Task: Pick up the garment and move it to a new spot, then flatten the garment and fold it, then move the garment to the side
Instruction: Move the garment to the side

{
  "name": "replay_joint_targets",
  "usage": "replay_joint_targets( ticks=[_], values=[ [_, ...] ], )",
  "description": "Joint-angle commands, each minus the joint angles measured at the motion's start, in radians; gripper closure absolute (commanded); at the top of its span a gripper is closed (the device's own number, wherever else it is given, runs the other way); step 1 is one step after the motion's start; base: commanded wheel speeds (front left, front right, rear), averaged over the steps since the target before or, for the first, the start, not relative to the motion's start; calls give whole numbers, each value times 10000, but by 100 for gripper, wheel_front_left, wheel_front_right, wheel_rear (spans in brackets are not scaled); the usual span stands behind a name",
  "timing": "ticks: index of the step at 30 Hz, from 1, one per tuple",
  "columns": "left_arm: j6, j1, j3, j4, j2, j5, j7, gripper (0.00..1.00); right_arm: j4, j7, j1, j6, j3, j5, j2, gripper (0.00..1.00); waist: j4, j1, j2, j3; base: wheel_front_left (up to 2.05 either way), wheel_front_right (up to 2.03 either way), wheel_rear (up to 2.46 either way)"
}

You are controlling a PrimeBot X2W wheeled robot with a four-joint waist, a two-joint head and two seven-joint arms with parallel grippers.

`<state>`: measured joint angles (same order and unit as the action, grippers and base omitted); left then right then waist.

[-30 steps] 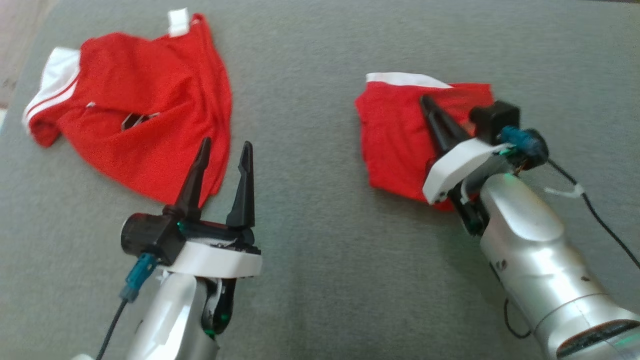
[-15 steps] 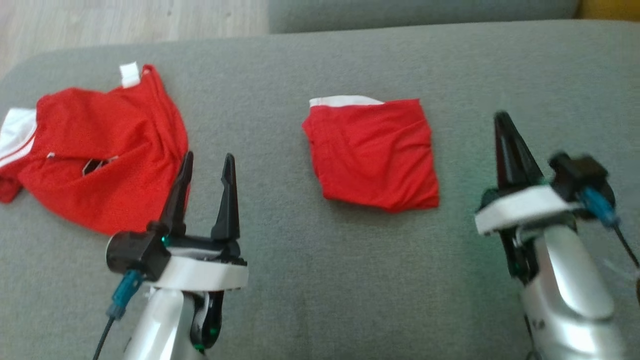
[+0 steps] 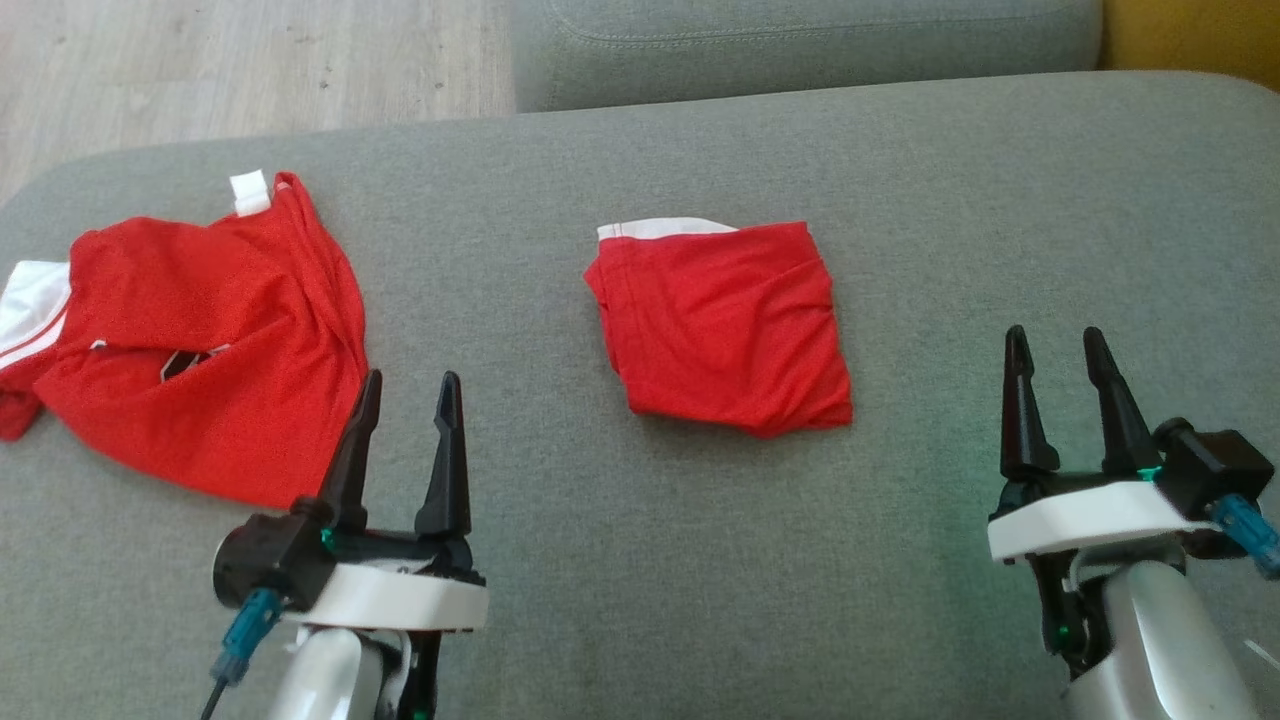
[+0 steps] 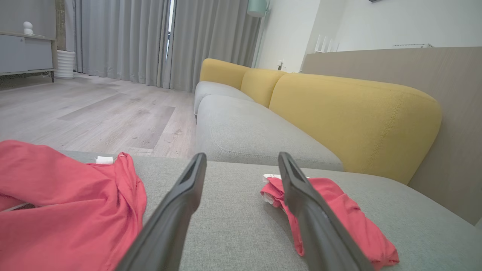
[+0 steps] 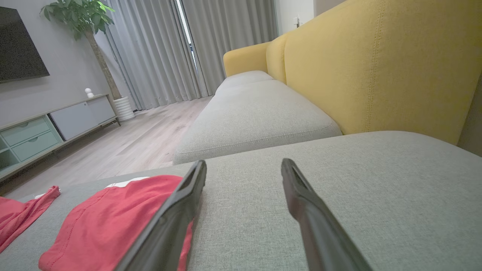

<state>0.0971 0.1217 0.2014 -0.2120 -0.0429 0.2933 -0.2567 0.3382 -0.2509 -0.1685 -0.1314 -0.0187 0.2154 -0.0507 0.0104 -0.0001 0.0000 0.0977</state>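
At the near edge of the grey sofa seat (image 3: pixel 640 580), the robot's two grippers are poised with nothing in them. The left gripper (image 3: pixel 410 377) sits toward the near-left corner, its two dark fingers spread apart and pointing away. The right gripper (image 3: pixel 1055 333) sits toward the near-right corner, its fingers likewise parted and empty. Beyond them, about the middle of the seat, lies the folded red garment (image 3: pixel 725 325), a compact, rumpled square with a white band showing along its far side; neither gripper touches it. Well apart from it, at the seat's left edge, a second red shirt (image 3: pixel 200 340) lies spread out and creased, with white trim at its sleeve, a white tag at its far tip and its near hem close to the left gripper's fingers. Past the seat's far edge come another grey cushion (image 3: pixel 800 40), pale wood floor (image 3: pixel 250 70) to the left and a yellow backrest (image 3: pixel 1190 35) by the far-right corner
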Motion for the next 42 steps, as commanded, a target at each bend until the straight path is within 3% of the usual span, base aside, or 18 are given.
replay_joint_targets(
  ticks=[1, 17, 30, 34, 35, 36, 37, 42],
  values=[
    [29, 249, -293, 286, -74, 41, -51, 0, -371, -108, -188, 7, 233, -103, 5, 0, 35, 1, 0, -9, 0, 0, 0],
    [-27, 659, 293, 437, -74, -55, -51, 0, 921, 369, -1537, 7, 500, -326, 5, 0, 807, 1, 0, 893, 0, 0, 0],
    [-56, 1379, 921, 199, -74, 56, -51, 0, 4495, 1958, -3549, 7, 1188, 649, 5, 0, 1821, 1, 0, 1673, 0, 0, 0],
    [-144, 1443, 955, 183, -74, 144, -51, 0, 5491, 1935, -3997, 7, 1737, 910, 5, 0, 1941, 1, 0, 1727, 0, 0, 0],
    [-154, 1436, 945, 181, -74, 150, -51, 0, 5681, 1883, -4099, 7, 1880, 929, 5, 31, 1938, 1, 0, 1727, 0, 0, 0],
    [-163, 1420, 930, 174, -74, 151, -51, 0, 5843, 1805, -4199, 7, 2023, 919, 5, 93, 1920, 1, 0, 1718, 0, 0, 0],
    [-171, 1397, 912, 155, -74, 146, -51, 0, 5985, 1703, -4292, 7, 2154, 883, 5, 100, 1886, 1, 0, 1694, 0, 0, 0],
    [-169, 1348, 797, 124, -74, 76, -51, 0, 6543, 1026, -4815, 7, 2227, 221, 5, 100, 1556, 1, 0, 1501, 0, 0, 0]
  ],
)
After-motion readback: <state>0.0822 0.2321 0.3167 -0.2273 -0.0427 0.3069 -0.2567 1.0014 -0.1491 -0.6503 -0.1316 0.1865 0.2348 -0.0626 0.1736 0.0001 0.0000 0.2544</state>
